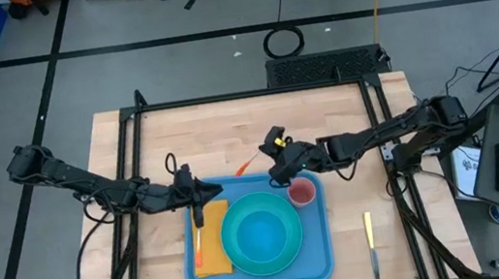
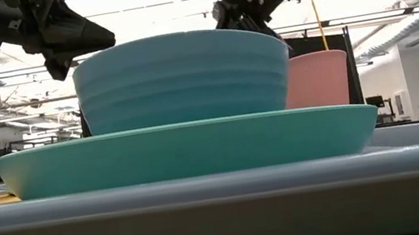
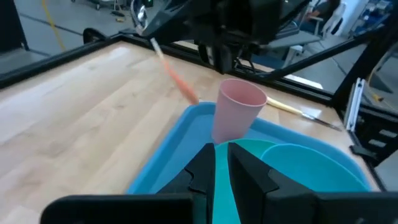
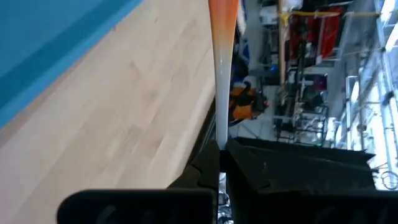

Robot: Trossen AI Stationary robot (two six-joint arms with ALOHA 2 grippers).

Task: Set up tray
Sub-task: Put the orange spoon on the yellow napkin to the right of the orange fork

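The blue tray (image 1: 319, 247) lies at the table's near middle. On it are a yellow napkin (image 1: 216, 252) with an orange utensil (image 1: 198, 249), a turquoise plate (image 2: 189, 150) bearing a teal bowl (image 2: 182, 75), and a pink cup (image 1: 302, 192) standing upright in the far right corner. My right gripper (image 1: 269, 161) hovers just beyond the tray's far edge, shut on an orange-and-white utensil (image 1: 248, 164). My left gripper (image 1: 209, 196) hangs over the tray's far left corner. Its fingers (image 3: 205, 168) are all but shut, with nothing between them. My right gripper pinches the utensil's pale end (image 4: 219, 127) between its two fingers. The utensil sticks out at an angle to the fingers, its orange end (image 4: 222, 18) farthest from the gripper. It is lifted clear of the table and slants toward the table's left.
A knife with a yellow handle (image 1: 372, 244) lies on the bare wood right of the tray. Black frame rails (image 1: 253, 94) run along the table's far and side edges. Open wood stretches between the tray and the far rail.
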